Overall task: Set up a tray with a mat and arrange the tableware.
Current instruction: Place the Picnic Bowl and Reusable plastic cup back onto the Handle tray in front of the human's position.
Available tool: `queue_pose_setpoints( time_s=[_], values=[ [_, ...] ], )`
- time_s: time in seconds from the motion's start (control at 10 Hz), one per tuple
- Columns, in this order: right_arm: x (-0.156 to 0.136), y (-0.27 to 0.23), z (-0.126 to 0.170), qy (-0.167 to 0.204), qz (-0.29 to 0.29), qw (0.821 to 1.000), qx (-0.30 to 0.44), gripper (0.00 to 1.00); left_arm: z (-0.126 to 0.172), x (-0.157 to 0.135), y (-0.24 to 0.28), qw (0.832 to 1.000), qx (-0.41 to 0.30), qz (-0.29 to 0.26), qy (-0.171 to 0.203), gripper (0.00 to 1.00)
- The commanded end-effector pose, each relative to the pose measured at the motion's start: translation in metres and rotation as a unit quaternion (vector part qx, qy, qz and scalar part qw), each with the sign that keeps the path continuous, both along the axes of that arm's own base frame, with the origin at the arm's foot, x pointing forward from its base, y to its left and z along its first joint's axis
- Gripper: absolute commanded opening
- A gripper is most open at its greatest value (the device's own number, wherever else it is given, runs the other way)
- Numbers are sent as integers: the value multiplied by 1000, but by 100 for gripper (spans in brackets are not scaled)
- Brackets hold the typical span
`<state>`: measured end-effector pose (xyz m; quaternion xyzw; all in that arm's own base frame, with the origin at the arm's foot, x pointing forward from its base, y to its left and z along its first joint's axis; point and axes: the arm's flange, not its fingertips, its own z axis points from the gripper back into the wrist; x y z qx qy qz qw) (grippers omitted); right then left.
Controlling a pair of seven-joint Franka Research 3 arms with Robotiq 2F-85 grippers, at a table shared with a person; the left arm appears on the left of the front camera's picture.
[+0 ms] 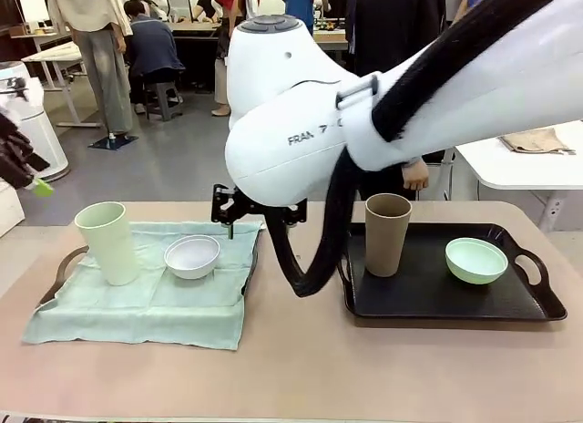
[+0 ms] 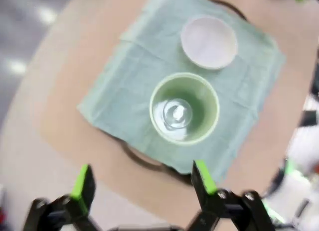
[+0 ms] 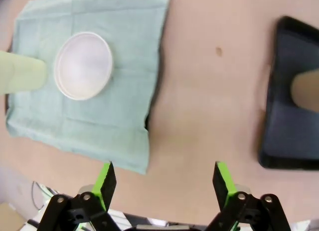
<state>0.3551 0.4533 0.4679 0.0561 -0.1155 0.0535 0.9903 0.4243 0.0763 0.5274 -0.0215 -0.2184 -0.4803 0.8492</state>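
We have the pale green cup (image 1: pixel 107 243) and white bowl (image 1: pixel 192 255) on the mat (image 1: pixel 173 304); left gripper (image 2: pixel 141 170) and right gripper (image 3: pixel 164 167) hang released. Next we likely fetch the tan cup (image 1: pixel 387 233) from the black tray (image 1: pixel 428 291).

From where I stand, the only writing I can read is on the big white joint housing of the right arm (image 1: pixel 282 122), up close to the camera. It has dark grey capitals spelling "FRAN", then a small arrow-like mark. The rest of the word is hidden behind the arm's next section.
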Motion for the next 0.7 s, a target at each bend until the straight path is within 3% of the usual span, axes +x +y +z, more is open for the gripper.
queue_pose_setpoints(
  time_s=[0.0, 0.2, 0.3, 0.6],
  values=[
    [-36, -24, 14, -4, -36, 999, -26, 100, 6, -29, -61, 996, 22, 77, 37, 100],
    [-61, -43, 37, -48, -48, 997, -22, 100, 30, -63, -92, 997, 1, 52, 65, 100],
    [-34, -21, 21, -6, -27, 999, -24, 100, 16, -30, -64, 997, 28, 63, 16, 100],
    [-34, -21, 21, -6, -27, 999, -24, 100, 16, -30, -64, 997, 28, 63, 16, 100]
  ],
)
